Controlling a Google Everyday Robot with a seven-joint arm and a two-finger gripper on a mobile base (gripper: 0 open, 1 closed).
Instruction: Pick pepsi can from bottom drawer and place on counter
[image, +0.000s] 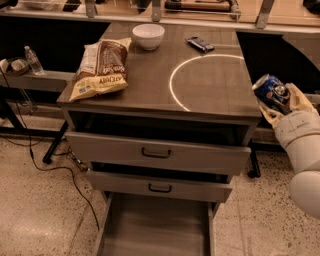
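Blue with a silver top, the can (269, 90) hangs tilted at the right edge of the frame, clamped tight in the pincer (280, 102). It sits just beside the tabletop's (210, 95) right side, raised near its height, probably to clear the edge. Lower centre, the bottom drawer (155, 230) stands pulled out.

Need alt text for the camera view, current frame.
The gripper holds the pepsi can, tilted, in the air just right of the counter. The bottom drawer is pulled open below; a chip bag, white bowl and dark bar sit on the counter.
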